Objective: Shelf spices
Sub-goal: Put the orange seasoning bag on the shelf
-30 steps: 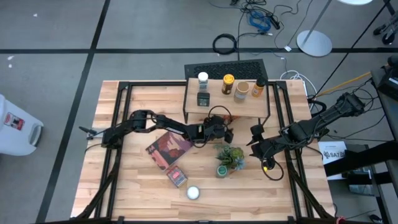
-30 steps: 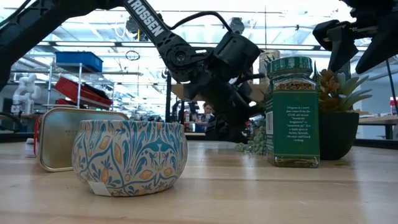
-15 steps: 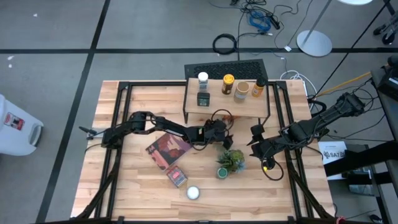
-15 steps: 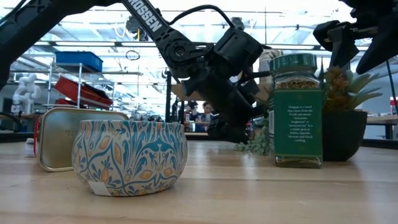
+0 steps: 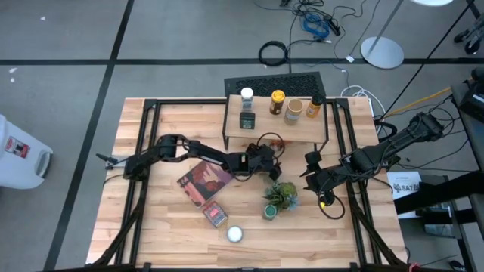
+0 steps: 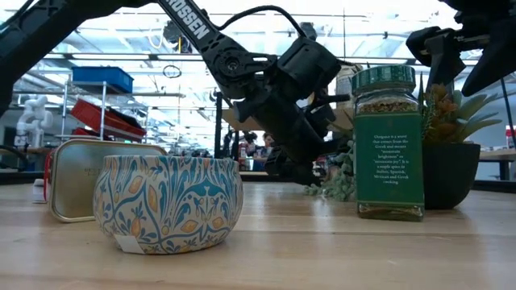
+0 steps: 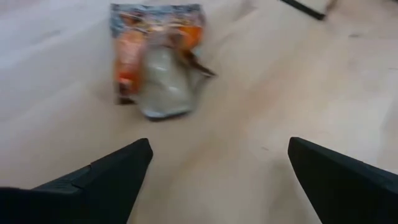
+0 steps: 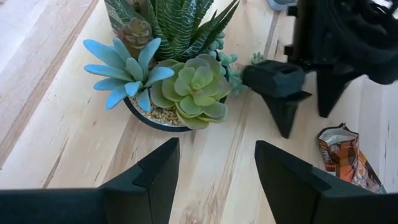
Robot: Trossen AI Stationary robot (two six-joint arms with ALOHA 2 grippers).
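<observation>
The orange packet [image 7: 158, 56] lies flat on the table under the shelf's near edge [image 5: 276, 143]. My left gripper [image 7: 217, 155] is open, low over the table, pointing at the packet and short of it [image 5: 265, 160]. Several spice jars [image 5: 277, 102] stand on the shelf [image 5: 276, 130]. A green-topped jar [image 6: 389, 141] stands on the table beside the potted plant [image 8: 174, 81]. My right gripper [image 8: 217, 162] hovers open to the right of the plant [image 5: 311, 170], nothing between its fingers. My left gripper has one finger [image 8: 277, 84] right beside the plant's trailing leaves [image 8: 255, 59]. Whether it touches them, I cannot tell. It touches nothing else.
A maroon book [image 5: 204, 181], a red tin [image 5: 215, 214] and a round patterned tin [image 6: 168, 201] lie on the near half of the table. The shelf's black frame legs [image 5: 327, 136] stand close to both grippers. Bare wood shows along the table's left side [image 5: 151, 227].
My left gripper has rolled about its own pointing line while staying in place, still open. The plant and the green-topped jar have slid a little toward the table's near edge, both still upright.
</observation>
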